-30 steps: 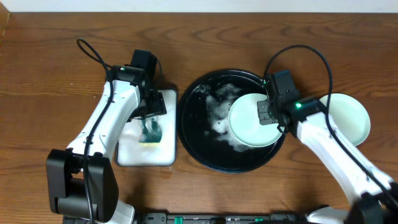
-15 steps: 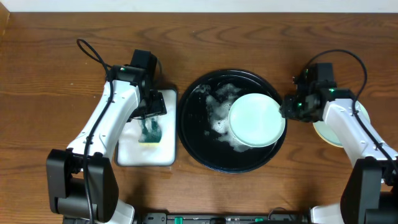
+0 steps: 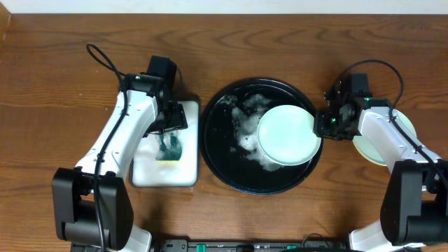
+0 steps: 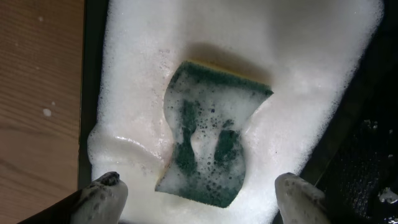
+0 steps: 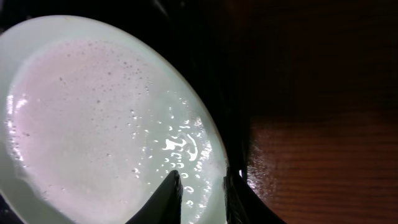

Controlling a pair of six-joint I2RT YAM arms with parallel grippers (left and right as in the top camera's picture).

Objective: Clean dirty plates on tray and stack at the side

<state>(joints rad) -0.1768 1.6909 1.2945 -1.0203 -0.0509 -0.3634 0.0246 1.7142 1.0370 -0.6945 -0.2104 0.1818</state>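
A wooden table [image 3: 56,84] is shown from overhead, with the round black tray [image 3: 222,168] at its centre, streaked with white foam [image 3: 246,126]. A white sponge dish [image 3: 143,175] is set just beside the tray's left rim. One mint-green plate [image 3: 283,136] is seated in the tray's right half, its edge reaching the rim. A second mint plate [image 3: 402,126] is laid on the bare wood to the right, partly covered by the right arm [image 3: 381,136]. The left arm [image 3: 119,136] is stretched over the dish.

Beneath the left gripper [image 3: 170,136], only a dark green patch with a yellow near edge is made out from above. In the left wrist view it is revealed as a waisted green scouring sponge [image 4: 208,140] with a yellow backing, lying in thick suds. The left gripper [image 4: 202,196] is held wide apart, its foam-flecked fingers [image 4: 102,196] on either side of the sponge's near end, with nothing grasped.

A film of fine bubbles on the plate's face is caught only by the right wrist camera. There the right gripper [image 5: 202,196] is set astride the plate's rim, one of its fingers [image 5: 171,193] over the face and the other outside it. The rim is not yet pinched.
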